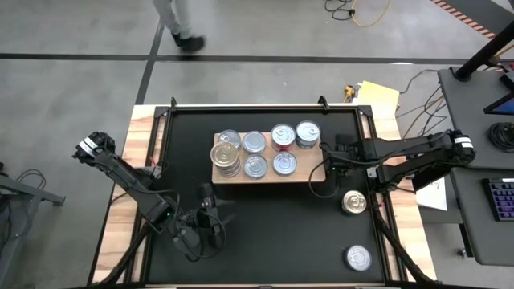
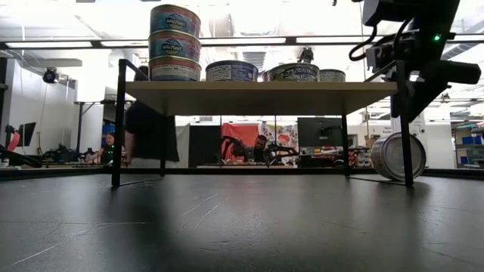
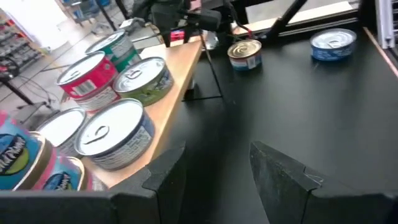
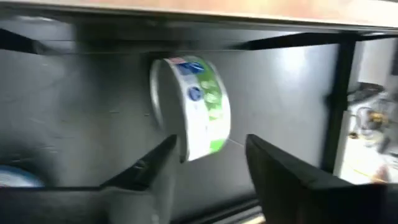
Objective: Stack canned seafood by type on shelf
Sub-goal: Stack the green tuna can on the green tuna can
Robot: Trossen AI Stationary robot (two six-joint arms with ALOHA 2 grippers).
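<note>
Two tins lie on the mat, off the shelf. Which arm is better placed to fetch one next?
Right, probably. Its right gripper sits at the right end of the shelf, near the gold-lid tin and silver-lid tin; the left gripper waits front-left, farther away.

Overhead: looked straight down on whole table and shelf (image 1: 269, 172). Low: sat at mat level, faced room under shelf (image 2: 257, 87). Wrists: close, looked past own fingers toward shelf (image 3: 177, 68).

the shelf (image 1: 315, 171) stands at the desk's (image 1: 265, 233) centre toward 12 o'clock, carrying tins (image 1: 255, 143) with a stack (image 1: 226, 155) at its 9 o'clock end; two loose tins (image 1: 354, 202) lie toward 4 o'clock.
</note>
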